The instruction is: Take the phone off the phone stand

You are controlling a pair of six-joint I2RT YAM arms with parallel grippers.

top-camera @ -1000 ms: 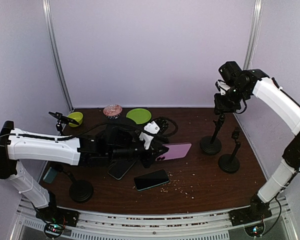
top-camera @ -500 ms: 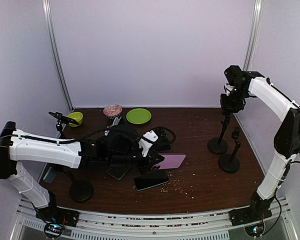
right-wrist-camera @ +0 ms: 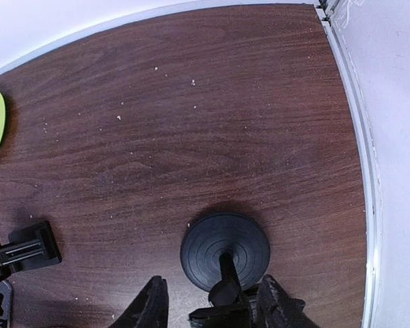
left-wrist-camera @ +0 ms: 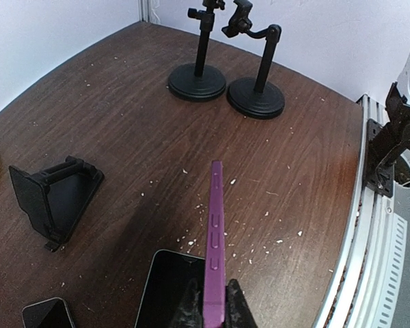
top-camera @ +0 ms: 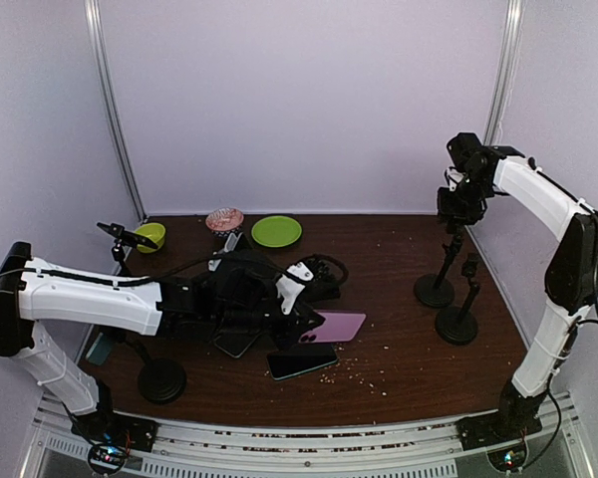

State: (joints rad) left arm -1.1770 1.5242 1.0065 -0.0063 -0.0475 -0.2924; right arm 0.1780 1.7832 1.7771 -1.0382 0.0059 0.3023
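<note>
- The left end effector [left-wrist-camera: 210,309] is pinched tight on the camera-end rim of the purple phone [left-wrist-camera: 214,225]. The phone sticks straight out ahead of it, edge up, and is free of every stand.
- It looks like a thin grip. Only a sliver of the rim sits between the fingers while most of the phone's length hangs out in front. I'd guess a quick swing or a bump could make it pivot or slip out.
- A black phone [left-wrist-camera: 169,290] lies flat on the table [left-wrist-camera: 137,137] directly beneath that end effector and slightly to its left. If the arm goes straight down, the purple phone would land on it, rest crooked or slide off, and possibly scuff the glass.
- White crumbs are scattered on the wood under and ahead of the end effector, so a phone laid there might rock or skate.
- The black wedge stand [left-wrist-camera: 55,195] sits off to its left, well clear. A sweep that way could knock it.
- The right end effector [right-wrist-camera: 215,307] straddles the head of a pole stand [right-wrist-camera: 225,251], whose round base is directly below. I cannot tell whether the fingers actually press on it.
- If they do, a sideways pull could tip that stand into its neighbour [left-wrist-camera: 256,96], which stands just beside it.
</note>
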